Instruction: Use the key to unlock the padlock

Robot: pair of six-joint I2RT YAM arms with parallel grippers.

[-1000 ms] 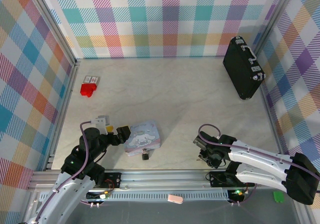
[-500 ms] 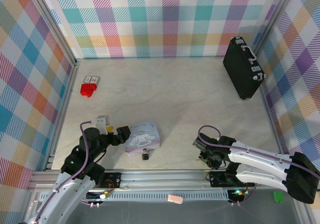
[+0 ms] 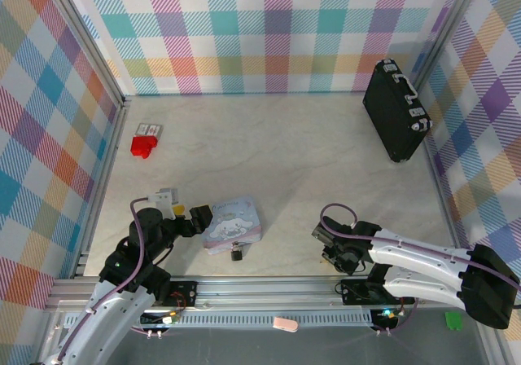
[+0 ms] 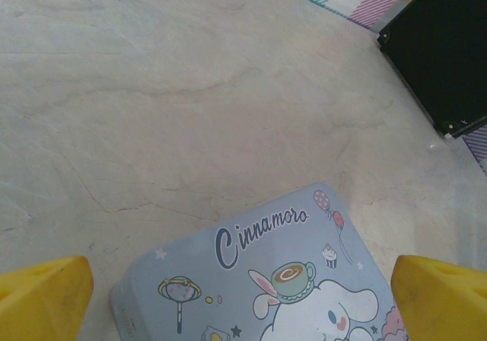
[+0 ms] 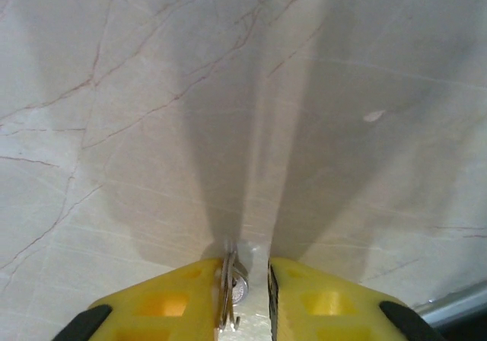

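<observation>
Right gripper point(image 3: 332, 256) stood low over the worktop point(image 3: 285, 153) near the front edge, right of centre. In the right wrist view its jaws were drawn narrow about the key point(image 5: 230, 286). The key stood edge-on against one yellow finger point(image 5: 171, 303), with a sliver of worktop showing before the other. Whether the key was actually clamped could not be told.

The padlock point(image 3: 236, 253) lay on the worktop left of centre, just beside the near edge of the blue cartoon tin point(image 3: 232, 225) and well apart from the key. Whether it touched the tin could not be told.

Left gripper point(image 3: 193, 216) sat just left of the tin. Its jaws were spread wide, with nothing between them but the tin lid point(image 4: 259, 280) below.

Further back at the left wall lay a red block point(image 3: 143, 146). A black case point(image 3: 396, 112) stood on edge at the far right corner.
</observation>
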